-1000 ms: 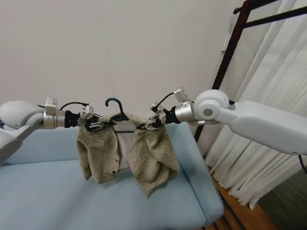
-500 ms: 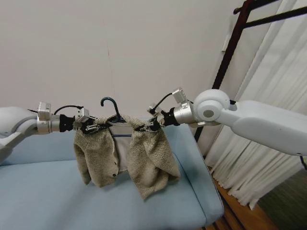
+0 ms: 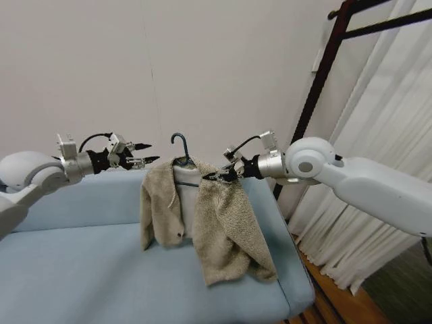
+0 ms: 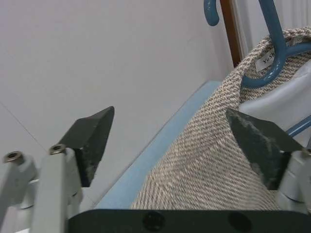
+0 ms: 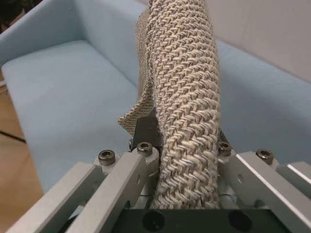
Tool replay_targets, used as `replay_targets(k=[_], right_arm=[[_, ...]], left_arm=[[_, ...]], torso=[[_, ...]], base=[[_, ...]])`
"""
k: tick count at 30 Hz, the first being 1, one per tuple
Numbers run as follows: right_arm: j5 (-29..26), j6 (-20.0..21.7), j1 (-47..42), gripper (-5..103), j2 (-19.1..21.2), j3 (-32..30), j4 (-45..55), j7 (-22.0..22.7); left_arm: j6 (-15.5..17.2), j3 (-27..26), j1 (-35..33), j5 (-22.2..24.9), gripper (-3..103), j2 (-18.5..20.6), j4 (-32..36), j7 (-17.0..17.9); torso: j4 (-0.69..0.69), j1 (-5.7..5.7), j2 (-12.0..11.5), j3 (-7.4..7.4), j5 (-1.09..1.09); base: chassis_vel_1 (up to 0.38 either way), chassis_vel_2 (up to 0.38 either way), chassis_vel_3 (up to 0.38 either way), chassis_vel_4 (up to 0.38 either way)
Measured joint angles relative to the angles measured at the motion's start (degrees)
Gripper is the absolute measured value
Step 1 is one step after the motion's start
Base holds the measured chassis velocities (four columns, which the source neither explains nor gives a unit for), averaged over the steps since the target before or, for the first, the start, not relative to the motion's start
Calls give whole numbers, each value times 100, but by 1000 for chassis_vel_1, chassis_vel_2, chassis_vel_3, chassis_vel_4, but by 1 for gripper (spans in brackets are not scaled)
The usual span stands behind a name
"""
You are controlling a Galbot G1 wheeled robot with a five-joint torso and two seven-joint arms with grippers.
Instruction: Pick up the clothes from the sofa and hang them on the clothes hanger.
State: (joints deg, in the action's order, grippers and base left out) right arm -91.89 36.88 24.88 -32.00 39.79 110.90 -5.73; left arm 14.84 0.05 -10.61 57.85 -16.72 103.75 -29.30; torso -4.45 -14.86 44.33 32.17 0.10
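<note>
Cardigan [image 3: 226, 223] on hanger [image 3: 184, 148] over sofa [image 3: 67, 270], between left gripper [image 3: 150, 152] and right gripper [image 3: 210, 177]; rack [image 3: 320, 81] right, seemingly behind sofa

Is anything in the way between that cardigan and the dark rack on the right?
Nothing visible, apart from the robot's own right arm. The right gripper pinches the cardigan on its blue hanger; open air lies between it and the rack.

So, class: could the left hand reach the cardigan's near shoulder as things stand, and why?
Probably yes: the left hand is open beside the cardigan, nothing between them; the right hand grips its far shoulder.
</note>
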Motion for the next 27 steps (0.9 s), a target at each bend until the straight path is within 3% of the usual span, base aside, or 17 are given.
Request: replay_targets(k=[1, 4, 6, 9, 10, 11, 12, 16, 21, 27], right_arm=[[0, 0, 0, 10, 0, 0, 0, 0], [-92, -229, -222, 10, 34, -346, 87, 573], [-144, -257, -259, 10, 24, -448, 112, 714], [-513, -297, -371, 10, -85, -945, 281, 1591], [-513, -297, -371, 10, -85, -945, 281, 1591], [-815, -274, -408, 10, -188, -1217, 383, 2229], [-1047, -223, -434, 10, -272, -1403, 438, 2662], [-1578, -76, -470, 10, -520, -1899, 509, 3519], [-1729, 53, -425, 10, -592, -2164, 517, 3576], [-1705, 112, -421, 10, -586, -2222, 529, 3461]], left_arm=[[0, 0, 0, 0, 77, 0, 0, 0], [65, -271, -286, 28, 92, -170, 107, 310], [85, -335, -357, 34, 97, -221, 154, 405], [107, -489, -701, 52, 100, -393, 440, 1088], [107, -489, -701, 52, 100, -393, 440, 1088], [103, -509, -895, 53, 100, -495, 636, 1691], [91, -509, -1012, 52, 100, -561, 765, 2033], [41, -444, -1202, -15, 100, -774, 981, 2674], [18, -312, -1147, -87, 100, -1033, 939, 3055], [19, -117, -947, -96, 100, -1238, 871, 3222]], torso=[[0, 0, 0, 0, 0], [-1, 0, 0, 0, -1], [-2, 0, 0, 0, -3], [-1, 0, 0, -1, 0], [-1, 0, 0, -1, 0], [-1, 0, 0, -1, -2], [-1, 0, 0, 0, -2], [0, 0, 0, -1, -2], [-1, 0, 0, 0, -2], [-1, 0, 0, 0, -1]], base=[[0, 0, 0, 0], [0, 0, 0, 0], [0, 0, 0, 0], [0, 0, 0, 0], [0, 0, 0, 0], [0, 0, 0, 0], [0, 0, 0, 0], [0, 0, 0, 0], [0, 0, 0, 0], [0, 0, 0, 0]])
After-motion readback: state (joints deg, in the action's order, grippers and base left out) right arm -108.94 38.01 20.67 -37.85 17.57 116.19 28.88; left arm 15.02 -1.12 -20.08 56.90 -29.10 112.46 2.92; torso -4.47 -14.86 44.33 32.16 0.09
